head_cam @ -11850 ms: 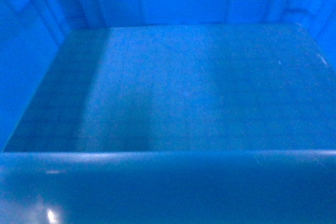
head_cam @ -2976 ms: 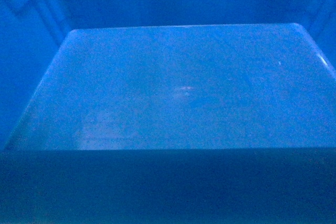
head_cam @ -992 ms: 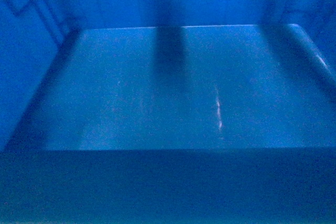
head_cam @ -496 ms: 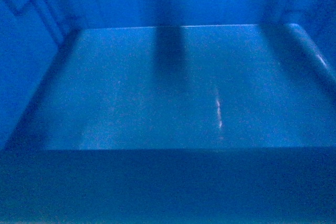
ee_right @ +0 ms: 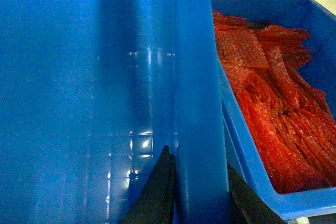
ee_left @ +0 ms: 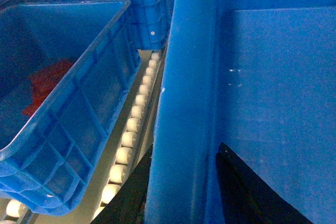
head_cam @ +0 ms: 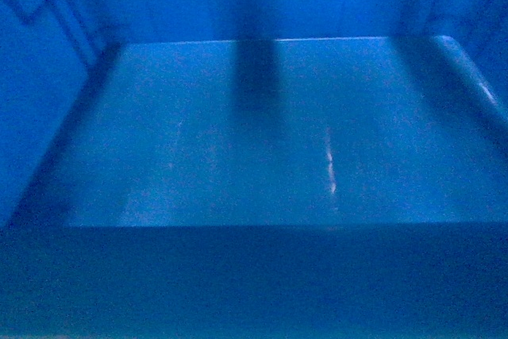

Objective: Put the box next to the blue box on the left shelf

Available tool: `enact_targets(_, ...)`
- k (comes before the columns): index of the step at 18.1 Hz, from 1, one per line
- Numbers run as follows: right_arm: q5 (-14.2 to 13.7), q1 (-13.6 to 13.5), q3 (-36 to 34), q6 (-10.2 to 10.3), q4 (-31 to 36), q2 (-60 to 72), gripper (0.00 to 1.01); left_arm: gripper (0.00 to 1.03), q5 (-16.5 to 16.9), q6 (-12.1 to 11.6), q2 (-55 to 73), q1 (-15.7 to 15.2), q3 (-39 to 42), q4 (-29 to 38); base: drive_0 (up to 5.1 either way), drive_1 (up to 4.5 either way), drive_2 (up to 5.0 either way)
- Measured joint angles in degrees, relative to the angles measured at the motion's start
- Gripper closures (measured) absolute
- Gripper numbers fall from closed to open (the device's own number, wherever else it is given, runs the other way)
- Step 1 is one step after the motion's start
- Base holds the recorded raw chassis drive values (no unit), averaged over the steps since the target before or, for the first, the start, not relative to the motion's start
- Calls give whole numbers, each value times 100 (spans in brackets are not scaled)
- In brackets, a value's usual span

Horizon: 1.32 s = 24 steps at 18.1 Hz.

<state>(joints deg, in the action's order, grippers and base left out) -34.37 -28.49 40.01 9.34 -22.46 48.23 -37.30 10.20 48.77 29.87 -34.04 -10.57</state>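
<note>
A grey shelf deck (ee_left: 137, 129) with a track of white roller wheels (ee_left: 131, 125) runs between blue crates. The box (head_cam: 262, 140), bright blue and empty, fills the head view. The left gripper (ee_left: 181, 195) clamps its left wall, a black finger on each side. The right gripper (ee_right: 198, 192) clamps its right wall likewise. Left of the box, just beside it, sits a blue crate (ee_left: 68, 103) with red material. On the right, a neighbouring crate (ee_right: 252, 145) holds red bubble wrap (ee_right: 273, 93).
</note>
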Motion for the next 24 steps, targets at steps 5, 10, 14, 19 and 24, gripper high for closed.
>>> enact_targets(5, 0, 0, 0, 0, -2, 0, 89, 73, 2, 0, 0, 0, 0, 0, 0, 0, 0)
enact_targets(10, 0, 0, 0, 0, -2, 0, 89, 73, 2, 0, 0, 0, 0, 0, 0, 0, 0)
enact_targets(14, 0, 0, 0, 0, -2, 0, 89, 73, 0, 0, 0, 0, 0, 0, 0, 0, 0)
enact_targets(19, -258, -79, -179, -39, 529, -42, 89, 73, -540, -120, 50, 168, 197, 691, 0, 0, 0)
enact_targets(24, -302, -61, -271, 140, 675, 223, 88, 73, -1246, -293, 216, 118, 166, 634, 0, 0, 0)
